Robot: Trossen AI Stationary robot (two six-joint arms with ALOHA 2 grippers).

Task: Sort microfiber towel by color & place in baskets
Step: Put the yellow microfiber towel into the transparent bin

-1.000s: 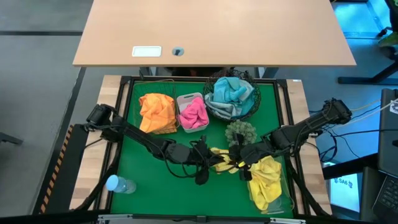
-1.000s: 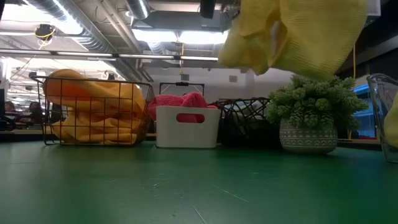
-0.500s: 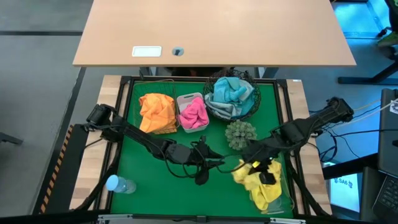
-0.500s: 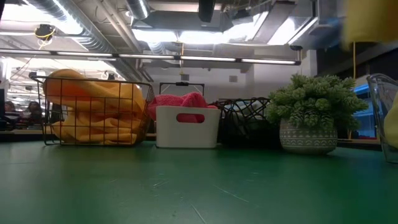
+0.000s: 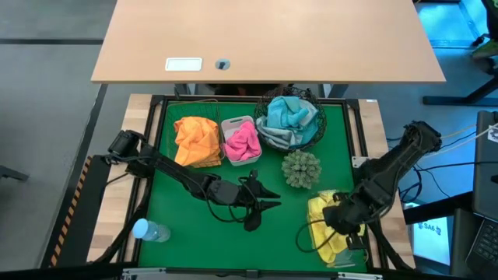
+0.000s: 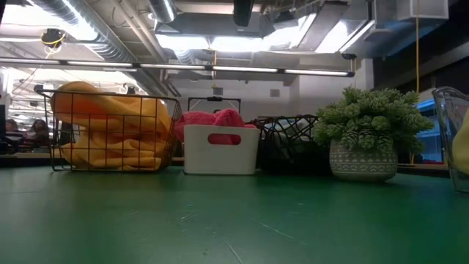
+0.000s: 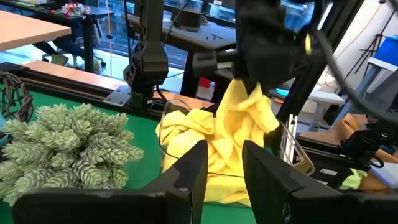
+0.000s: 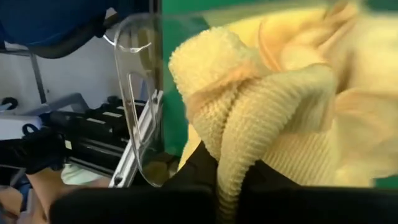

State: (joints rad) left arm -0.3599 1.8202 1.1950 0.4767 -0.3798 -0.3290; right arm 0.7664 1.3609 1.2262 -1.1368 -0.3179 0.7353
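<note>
Towels, sorted, left to right. Orange towel (image 5: 196, 141): in the dark square wire-grid basket (image 5: 176, 152), far left of the row. Pink towel (image 5: 242, 143): in the small white tub (image 5: 236, 123) beside it. Teal towel (image 5: 286, 113): in the round black mesh basket (image 5: 308, 136). Left gripper (image 5: 268, 204): mid-table, jaws parted about a quarter and holding nothing, pointing toward the right side. Potted plant (image 5: 301, 169): stands between the mesh basket and the tray, not part of the sort. Yellow towel (image 5: 327, 225): at the table's right front, bunched over the clear plastic tray (image 8: 134, 93). Right gripper (image 5: 342, 220): directly over that tray, jaws closed tight on a fold of the yellow towel, which hangs below them into the tray. Judgement: the right arm is nearer; release is downward, the tray lying straight beneath the jaws.
</note>
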